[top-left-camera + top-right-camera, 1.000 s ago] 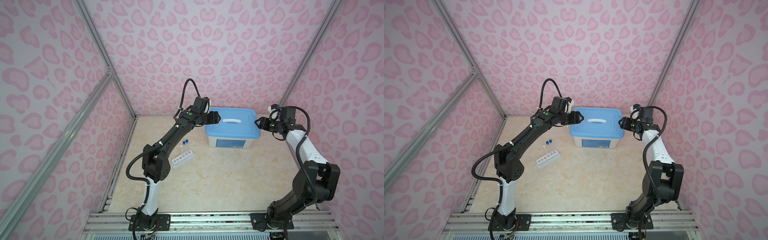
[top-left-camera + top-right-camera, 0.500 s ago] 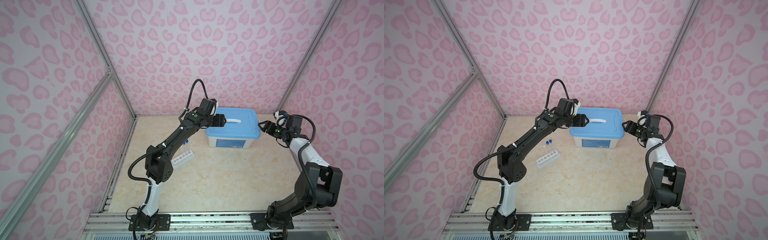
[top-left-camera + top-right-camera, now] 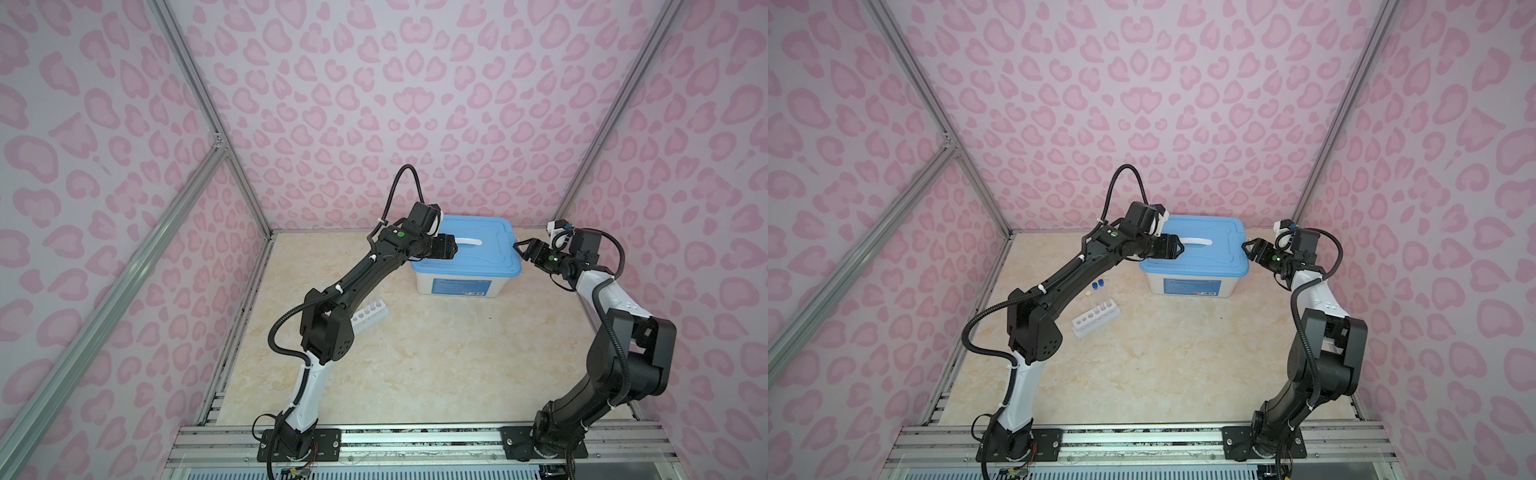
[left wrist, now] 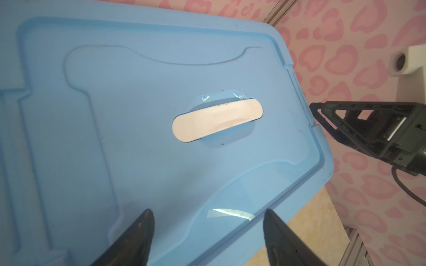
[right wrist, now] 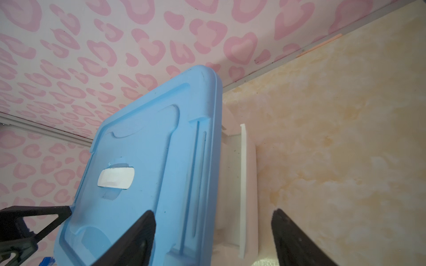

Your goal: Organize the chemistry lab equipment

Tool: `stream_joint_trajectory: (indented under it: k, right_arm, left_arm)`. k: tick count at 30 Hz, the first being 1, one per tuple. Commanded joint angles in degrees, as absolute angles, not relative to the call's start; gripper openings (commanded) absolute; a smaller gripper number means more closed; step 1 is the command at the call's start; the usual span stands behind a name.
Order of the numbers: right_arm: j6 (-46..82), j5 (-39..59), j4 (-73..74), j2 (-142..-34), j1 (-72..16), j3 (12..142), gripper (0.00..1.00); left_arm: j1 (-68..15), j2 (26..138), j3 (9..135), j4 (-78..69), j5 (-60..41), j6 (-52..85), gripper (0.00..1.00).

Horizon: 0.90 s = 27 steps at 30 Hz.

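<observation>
The white six-hole rack (image 3: 1096, 318) stands on the floor left of the bin, half hidden by my left arm in a top view (image 3: 371, 313). Two blue-capped test tubes (image 3: 1097, 285) rise from it, and a white-capped one (image 3: 1088, 293) sits beside them. My left gripper (image 3: 455, 248) (image 3: 1182, 249) (image 4: 207, 214) hovers open over the left part of the blue lid (image 4: 138, 92), holding nothing. My right gripper (image 3: 518, 247) (image 3: 1246, 245) (image 5: 213, 214) is open at the bin's right end, one finger over the lid (image 5: 161, 138) and one beyond its edge.
The big white bin (image 3: 457, 286) (image 3: 1192, 286) with its closed blue lid and white handle (image 4: 217, 119) stands at the back middle of the marble floor. Pink patterned walls close in on three sides. A metal rail (image 3: 415, 440) runs along the front.
My left gripper has moved right, from the lid's left edge to above the lid. My right gripper has opened wider and its wrist sits lower beside the bin's right end.
</observation>
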<state>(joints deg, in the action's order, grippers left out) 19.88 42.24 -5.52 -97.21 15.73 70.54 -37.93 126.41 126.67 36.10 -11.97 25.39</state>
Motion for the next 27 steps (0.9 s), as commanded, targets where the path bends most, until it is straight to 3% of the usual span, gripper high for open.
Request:
stream_joint_trajectory:
  k: [1,15,27]
  right_arm:
    - [19.0,43.0,-4.5,-98.3,15.7,70.7,0.8]
    - [18.9,43.6,-4.7,-100.5,15.1,71.8,0.8]
    - [18.7,43.3,-5.7,-102.7,14.0,73.6,0.71]
  left_arm:
    - [-38.0,127.2,127.4,36.0,-12.0,25.0,0.76]
    - [-38.0,128.0,127.5,35.7,-12.4,25.5,0.76]
    - [-38.0,128.1,127.4,35.3,-13.0,25.8,0.76]
